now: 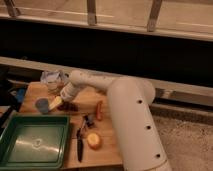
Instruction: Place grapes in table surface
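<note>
Well, the grapes (68, 106) lay on the tabletop (31, 92), a dark little bunch just beside the tool (55, 103), which hung low over the wood at the end of the white arm (95, 82). The tool was spread open, but I could not tell whether it touched the bunch. A small blue cup (42, 105) stood at its other side. Beyond the grapes lay an orange-red carrot (99, 110). Nearer the front edge sat a green tray (35, 142) and a round orange fruit (93, 141).
</note>
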Motion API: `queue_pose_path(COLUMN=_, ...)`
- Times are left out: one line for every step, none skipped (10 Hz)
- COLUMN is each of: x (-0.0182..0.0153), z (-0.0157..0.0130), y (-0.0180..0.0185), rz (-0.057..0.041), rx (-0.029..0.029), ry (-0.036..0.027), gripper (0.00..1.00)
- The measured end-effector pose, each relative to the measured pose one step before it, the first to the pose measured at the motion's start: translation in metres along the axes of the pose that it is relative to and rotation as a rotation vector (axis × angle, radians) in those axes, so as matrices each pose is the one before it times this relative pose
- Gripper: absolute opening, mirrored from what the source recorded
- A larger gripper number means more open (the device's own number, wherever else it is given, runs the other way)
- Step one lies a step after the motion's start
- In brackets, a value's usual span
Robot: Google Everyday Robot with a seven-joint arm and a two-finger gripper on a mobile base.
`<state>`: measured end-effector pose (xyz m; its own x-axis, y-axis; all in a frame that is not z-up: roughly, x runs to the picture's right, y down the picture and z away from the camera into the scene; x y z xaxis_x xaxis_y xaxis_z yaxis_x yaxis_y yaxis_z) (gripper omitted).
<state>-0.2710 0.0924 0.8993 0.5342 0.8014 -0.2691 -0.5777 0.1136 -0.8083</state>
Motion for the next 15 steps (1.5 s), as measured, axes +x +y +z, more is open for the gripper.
queue_pose_path(x=0.00219, z=-0.00282, y=-0.00117, rz=0.00099, rx=0.002, ry=0.00364, gripper=0.73)
queue_pose_path(x=0.00202, z=-0.00095, y=-0.00031, rz=-0.00022, rx=0.00155, ry=0.00577, gripper=0.66)
queue_pose_path(x=0.00355, z=0.00019, y=-0.00008, rz=0.00104, rx=-0.00042, ry=0.0083, gripper=0.53)
queue_pose_path(x=0.00217, z=0.00104, y=0.00035, rz=-0.00002, rx=-0.00099, ry=0.00743, gripper=0.44)
queue_pose_path(x=-0.00142, z=0.00021, y=0.0008, rz=-0.00115, rx=-0.00016, ry=-0.00299, gripper=0.37)
queue_pose_path(x=0.00012, z=0.00209, y=-0.00175, rz=0.0093, rx=0.00233, ry=-0.00129, gripper=0.25)
queue_pose_path(x=0.00215, z=0.00557, y=-0.00618, rz=0.02198, rx=0.00695, ry=-0.00054, gripper=0.14)
queue_pose_path(x=0.00098, z=0.00627, y=-0.00513, rz=0.0168, rx=0.0035, ry=-0.00477, gripper=0.06)
queue_pose_path(x=0.00093, z=0.00197, y=-0.00334, rz=0.005, rx=0.00165, ry=-0.00114, gripper=0.01)
queue_pose_path(x=0.00131, z=-0.00158, y=0.0015, rz=-0.0019, rx=-0.00113, ry=0.00461, gripper=0.0)
queue_pose_path(x=0.00153, z=-0.00082, y=0.00035, rz=-0.00005, rx=-0.00126, ry=0.00374, gripper=0.0)
queue_pose_path(x=0.0008, z=0.00008, y=-0.0007, rz=-0.00265, rx=0.00293, ry=0.00244, gripper=0.0)
queue_pose_path(x=0.00011, z=-0.0003, y=0.00012, rz=0.00013, rx=-0.00356, ry=-0.00346, gripper=0.0)
queue_pose_path(x=-0.00237, z=-0.00537, y=0.00103, rz=0.00503, rx=-0.02693, ry=-0.03318, gripper=0.0)
queue_pose_path(x=-0.00608, z=-0.0102, y=-0.00283, rz=0.0079, rx=-0.02722, ry=-0.05759, gripper=0.0)
